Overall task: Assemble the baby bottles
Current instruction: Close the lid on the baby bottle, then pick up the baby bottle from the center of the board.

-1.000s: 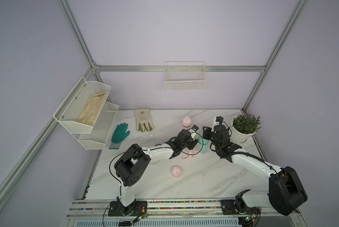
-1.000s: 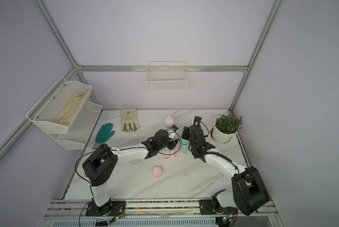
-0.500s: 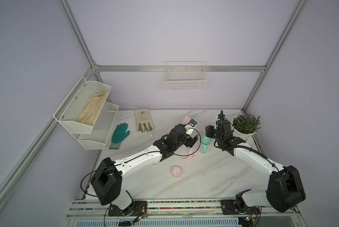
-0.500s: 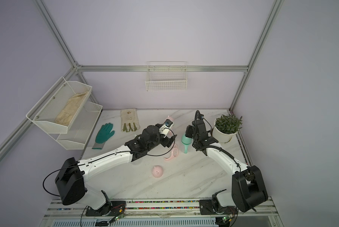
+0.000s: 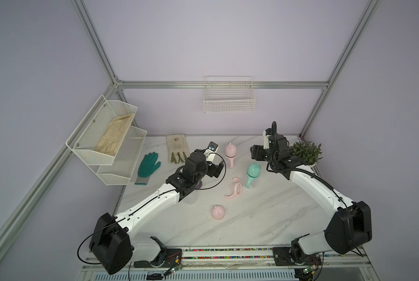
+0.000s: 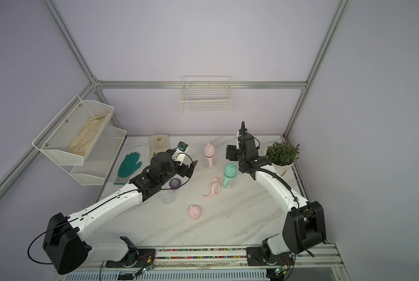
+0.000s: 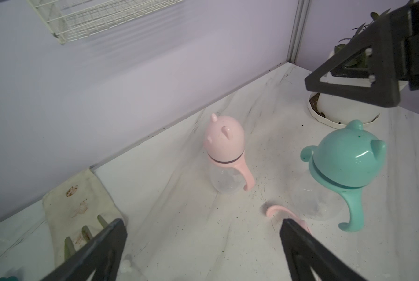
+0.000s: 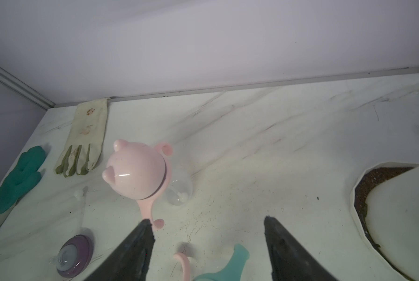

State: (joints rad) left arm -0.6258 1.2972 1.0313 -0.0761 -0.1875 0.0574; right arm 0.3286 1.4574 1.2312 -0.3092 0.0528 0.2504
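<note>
My left pincer (image 7: 203, 222) is wide and empty, arm stretched over the white marble counter (image 5: 259, 219). My right pincer (image 8: 208, 220) is spread too. Both have backed away from the mint-green plastic baby bottle (image 5: 253, 170).

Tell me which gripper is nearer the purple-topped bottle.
Left. The left gripper hangs open just beyond the purple-topped bottle; the right gripper hangs farther off, up by the mint bottle.

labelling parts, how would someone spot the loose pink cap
On the marble table, look nearest the front edge. A pink dome cap with two small ears lies there alone. Unlike the pink bottle and mint bottle farther back, it tops no clear body and has no handles.
</note>
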